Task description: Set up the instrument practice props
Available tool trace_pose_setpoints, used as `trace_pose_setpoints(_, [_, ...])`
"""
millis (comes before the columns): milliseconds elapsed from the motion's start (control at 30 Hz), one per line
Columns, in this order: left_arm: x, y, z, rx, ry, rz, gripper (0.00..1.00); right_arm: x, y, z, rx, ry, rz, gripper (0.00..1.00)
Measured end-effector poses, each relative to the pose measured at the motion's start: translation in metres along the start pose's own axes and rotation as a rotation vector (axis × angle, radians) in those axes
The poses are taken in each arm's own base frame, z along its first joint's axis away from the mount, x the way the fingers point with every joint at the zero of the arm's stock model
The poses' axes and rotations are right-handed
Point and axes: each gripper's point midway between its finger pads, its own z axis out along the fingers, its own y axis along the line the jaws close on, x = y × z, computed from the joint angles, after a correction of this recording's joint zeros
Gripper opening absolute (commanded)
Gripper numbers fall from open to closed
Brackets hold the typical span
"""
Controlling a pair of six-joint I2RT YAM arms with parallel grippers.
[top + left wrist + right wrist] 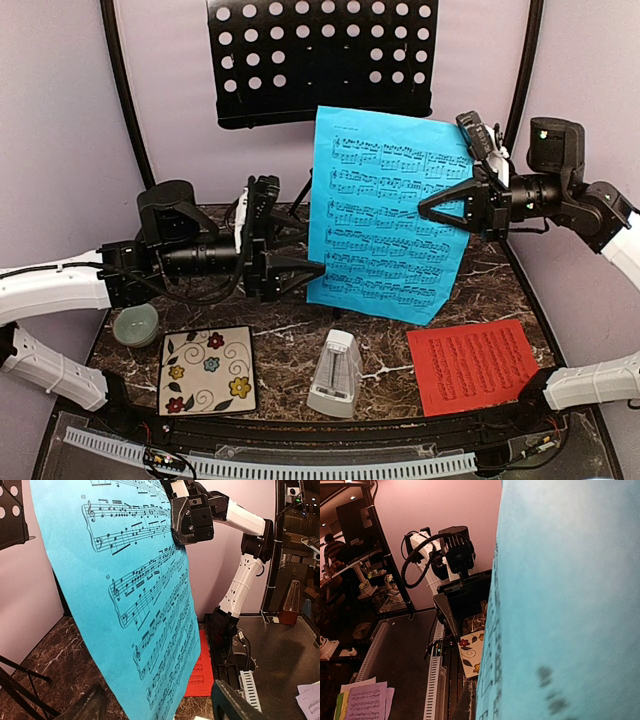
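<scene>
Table [290, 325] surface is dark, marble-patterned. Music stand [325, 60] sits at the rear; its perforated desk is cut off by the top of the overhead view, and its legs are mostly hidden behind the blue sheet. Blue sheet [385, 215] hangs upright in the air below the desk, right edge clamped in the closed right end effector [428, 207]. Left end effector [315, 266] jaws stand apart at the sheet's lower left edge; contact cannot be determined. Red sheet [472, 365] lies flat, front right. Metronome [335, 375] stands upright near it, not touching.

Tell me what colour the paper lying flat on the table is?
The music sheet is red with dark printed notes; the top view shows it best.
</scene>
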Motion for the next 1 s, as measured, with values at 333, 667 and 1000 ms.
trace_pose_setpoints(333, [-0.005, 0.004, 0.007, -0.004, -0.036, -0.027, 0.52, -0.001, 0.002, 0.001, -0.007, -0.003, -0.005, 0.0])
trace_pose_setpoints(667, [-0.022, 0.001, 0.027, 0.073, -0.106, -0.043, 0.08, 0.006, -0.009, 0.009, -0.009, -0.002, -0.002, 0.03])
trace_pose_setpoints(1000, [-0.036, 0.015, 0.021, -0.016, -0.185, -0.065, 0.0, 0.015, -0.026, 0.015, 0.043, -0.045, 0.021, 0.51])
